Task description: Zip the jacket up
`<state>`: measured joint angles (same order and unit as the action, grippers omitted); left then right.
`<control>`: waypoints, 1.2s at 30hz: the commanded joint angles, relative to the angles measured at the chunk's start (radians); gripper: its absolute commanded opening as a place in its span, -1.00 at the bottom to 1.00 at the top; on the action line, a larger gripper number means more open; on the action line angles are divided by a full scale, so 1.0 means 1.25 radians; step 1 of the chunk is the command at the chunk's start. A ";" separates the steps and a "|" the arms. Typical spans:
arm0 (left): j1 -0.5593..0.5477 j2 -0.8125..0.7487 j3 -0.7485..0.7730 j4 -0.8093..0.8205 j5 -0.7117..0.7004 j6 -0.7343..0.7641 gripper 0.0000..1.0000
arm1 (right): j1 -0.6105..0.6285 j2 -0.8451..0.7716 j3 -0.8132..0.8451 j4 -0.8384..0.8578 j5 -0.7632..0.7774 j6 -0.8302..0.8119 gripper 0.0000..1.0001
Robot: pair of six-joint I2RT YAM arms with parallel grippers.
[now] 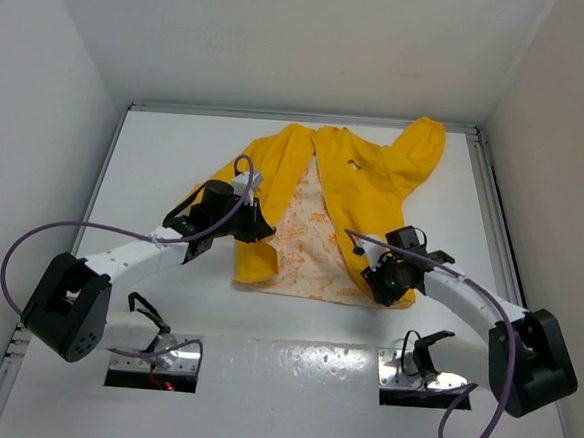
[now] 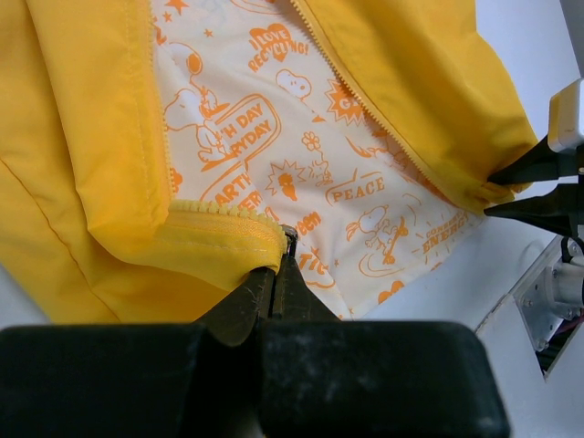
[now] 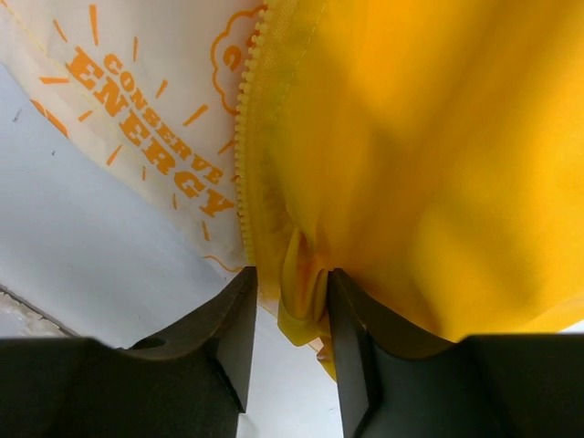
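The yellow jacket [image 1: 364,189] lay open on the white table [image 1: 156,159], its printed lining [image 1: 306,240] facing up. The left gripper [image 2: 281,265] was clamped tight on the hem corner by the zipper teeth [image 2: 224,209]. The right gripper [image 3: 290,315] was closing on a fold of the opposite front's bottom edge.

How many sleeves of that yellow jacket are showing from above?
2. One sleeve lies bent at the jacket's upper right corner, by the table's far edge. The other stretches out to the left, partly hidden under the left arm.
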<state>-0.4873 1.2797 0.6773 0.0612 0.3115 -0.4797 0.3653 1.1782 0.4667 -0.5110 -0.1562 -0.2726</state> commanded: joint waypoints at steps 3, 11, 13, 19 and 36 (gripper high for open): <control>0.009 0.008 0.015 0.030 0.005 -0.006 -1.00 | -0.015 0.017 0.017 0.004 -0.025 -0.038 -0.30; 0.009 0.016 0.008 0.037 0.012 -0.014 -1.00 | -0.028 0.050 0.000 0.039 0.010 -0.070 -0.39; 0.009 0.016 0.008 0.044 0.012 -0.014 -1.00 | -0.028 0.058 -0.006 0.066 0.032 -0.074 -0.42; 0.009 0.016 0.008 0.044 0.012 -0.021 -1.00 | 0.006 0.103 -0.022 0.101 0.076 -0.073 -0.47; 0.025 -0.043 -0.062 0.124 0.164 -0.045 -1.00 | -0.113 -0.087 0.187 -0.001 -0.282 0.153 -1.00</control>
<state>-0.4740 1.2694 0.6125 0.1482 0.4339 -0.5186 0.2844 1.1320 0.5911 -0.5316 -0.3061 -0.2008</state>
